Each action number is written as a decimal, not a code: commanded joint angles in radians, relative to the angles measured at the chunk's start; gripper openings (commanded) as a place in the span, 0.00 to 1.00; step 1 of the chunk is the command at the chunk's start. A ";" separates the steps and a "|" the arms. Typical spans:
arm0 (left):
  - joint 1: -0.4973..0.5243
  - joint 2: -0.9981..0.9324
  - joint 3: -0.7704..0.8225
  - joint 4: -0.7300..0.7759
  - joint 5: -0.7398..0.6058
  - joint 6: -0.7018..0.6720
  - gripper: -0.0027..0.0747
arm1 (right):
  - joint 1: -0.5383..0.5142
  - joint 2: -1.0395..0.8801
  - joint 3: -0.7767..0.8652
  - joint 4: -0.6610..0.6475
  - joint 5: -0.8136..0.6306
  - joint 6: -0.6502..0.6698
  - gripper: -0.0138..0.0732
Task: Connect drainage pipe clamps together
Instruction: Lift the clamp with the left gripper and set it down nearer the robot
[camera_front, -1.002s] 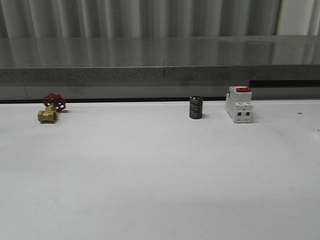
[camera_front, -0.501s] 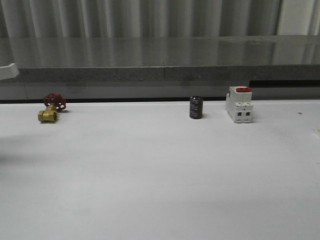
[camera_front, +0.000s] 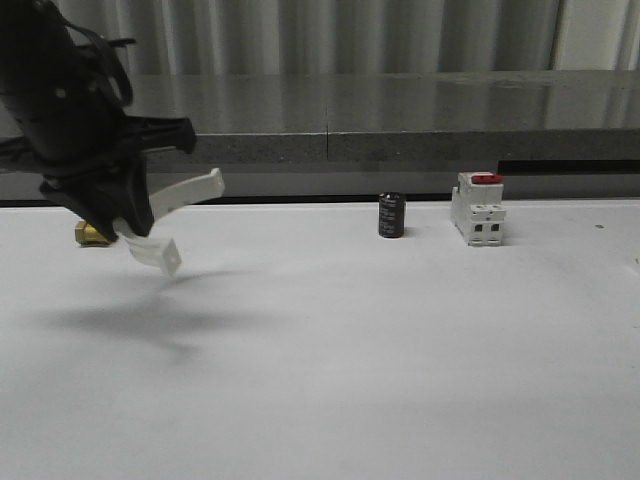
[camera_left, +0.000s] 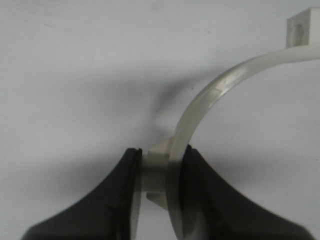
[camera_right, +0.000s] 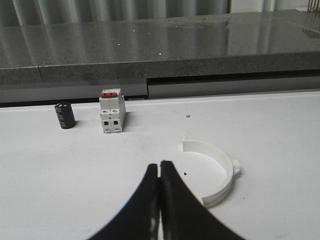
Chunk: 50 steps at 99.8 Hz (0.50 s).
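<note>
Your left hand carries one clamp half above the counter.
It is clamped on that half near its flange tab; rightward stand a black cylinder and a red-topped white block, markings unreadable. Your right hand is closed and empty, the other clamp half lying just beside it on the counter.

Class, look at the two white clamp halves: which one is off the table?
The clamp half in the left gripper: that half-ring is pinched between its fingers, held in the air. The other clamp half lies flat on the table.
</note>
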 joint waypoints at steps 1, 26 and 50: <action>-0.028 -0.003 -0.026 0.008 -0.059 -0.075 0.03 | -0.005 -0.019 -0.017 -0.006 -0.085 -0.006 0.08; -0.046 0.078 -0.028 0.008 -0.073 -0.089 0.03 | -0.005 -0.019 -0.017 -0.006 -0.085 -0.006 0.08; -0.046 0.087 -0.028 0.008 -0.094 -0.103 0.03 | -0.005 -0.019 -0.017 -0.006 -0.085 -0.006 0.08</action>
